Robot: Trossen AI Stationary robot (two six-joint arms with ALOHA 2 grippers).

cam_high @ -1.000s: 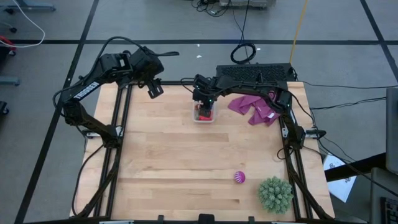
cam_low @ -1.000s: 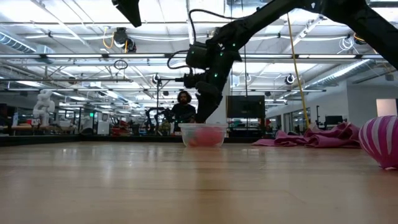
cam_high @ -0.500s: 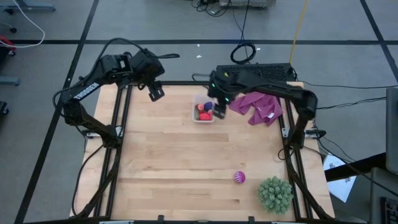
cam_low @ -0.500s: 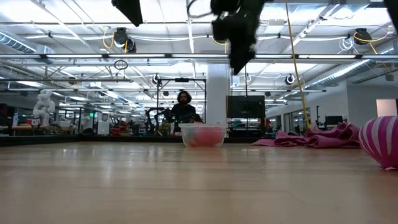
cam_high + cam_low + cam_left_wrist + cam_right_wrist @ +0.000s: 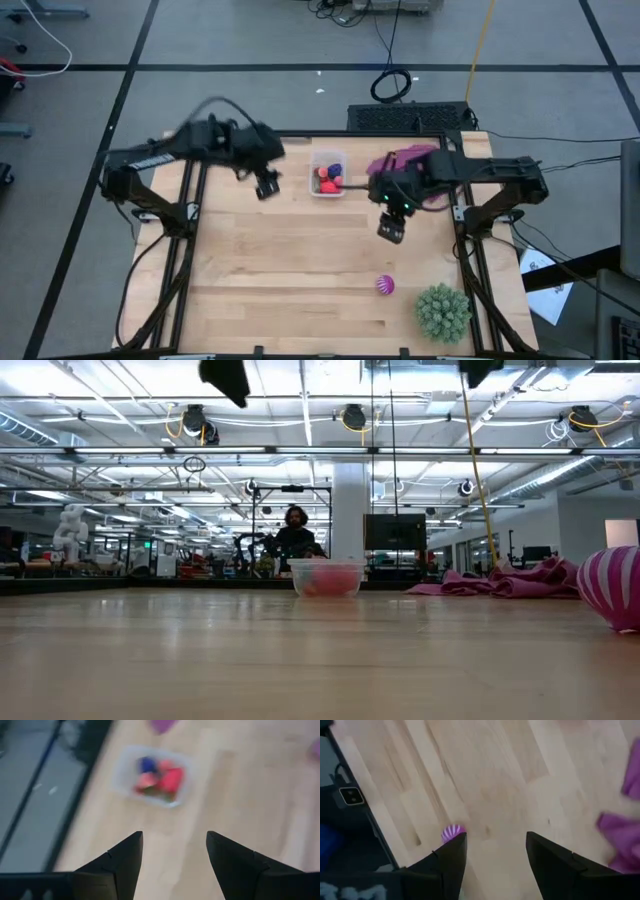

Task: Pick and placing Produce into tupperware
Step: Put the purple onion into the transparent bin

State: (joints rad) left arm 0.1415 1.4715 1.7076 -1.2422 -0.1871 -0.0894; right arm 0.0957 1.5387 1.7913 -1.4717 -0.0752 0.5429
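Note:
The clear tupperware (image 5: 328,173) sits near the table's far edge with red, pink and blue-purple produce inside; it also shows in the low view (image 5: 327,577) and the left wrist view (image 5: 155,776). The striped magenta ball (image 5: 385,285) lies on the wood toward the near right, seen again close up (image 5: 612,586) and past the right fingers (image 5: 452,833). My right gripper (image 5: 390,229) hangs open above the table between container and ball, holding nothing (image 5: 495,852). My left gripper (image 5: 266,185) hovers open left of the container (image 5: 174,852).
A purple cloth (image 5: 410,172) lies crumpled right of the container under the right arm. A large green spiky ball (image 5: 442,311) rests at the near right corner, close to the striped ball. The middle and left of the wooden table (image 5: 260,270) show bare wood.
My right gripper rose from the container, then swung toward the table's near right, ending above the wood between the container and the striped ball. My left gripper moved from the far left corner toward the container. The produce stays in the container.

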